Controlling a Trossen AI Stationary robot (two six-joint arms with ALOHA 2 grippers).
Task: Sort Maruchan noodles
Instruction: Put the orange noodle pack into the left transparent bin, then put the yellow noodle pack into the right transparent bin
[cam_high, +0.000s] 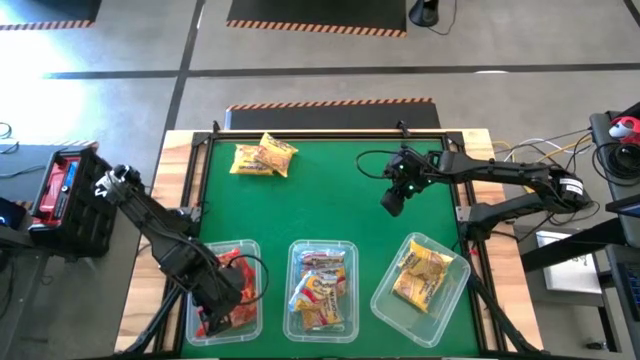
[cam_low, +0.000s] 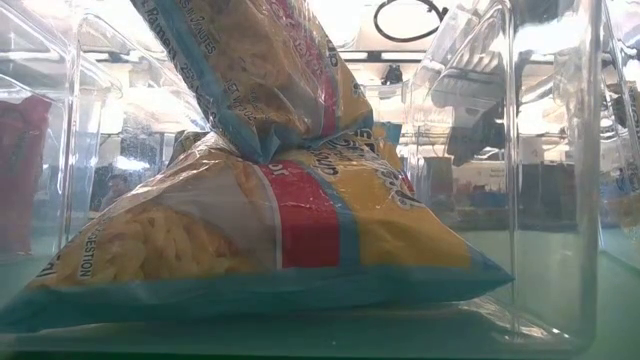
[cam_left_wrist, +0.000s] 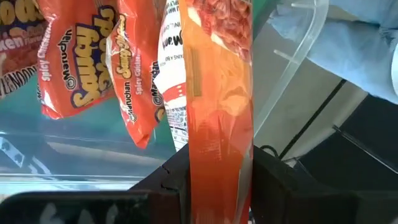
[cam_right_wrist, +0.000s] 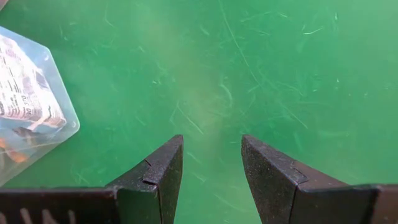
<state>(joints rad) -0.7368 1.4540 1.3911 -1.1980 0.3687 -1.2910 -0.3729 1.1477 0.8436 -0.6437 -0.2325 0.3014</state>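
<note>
Jaws of the left gripper (cam_left_wrist: 217, 186) are clamped on an orange noodle packet (cam_left_wrist: 221, 93) above the left tub (cam_high: 250, 250); right gripper (cam_right_wrist: 211, 162) jaws are held apart above the green mat (cam_right_wrist: 280, 62).

the right gripper (cam_right_wrist: 211, 165) hangs with its two dark fingers (cam_right_wrist: 158, 171) parted and nothing between them above the scratched green table mat (cam_right_wrist: 261, 68), while off to one side the corner of a clear plastic tub (cam_right_wrist: 59, 134) shows printed noodle packets (cam_right_wrist: 22, 87) inside.
</note>
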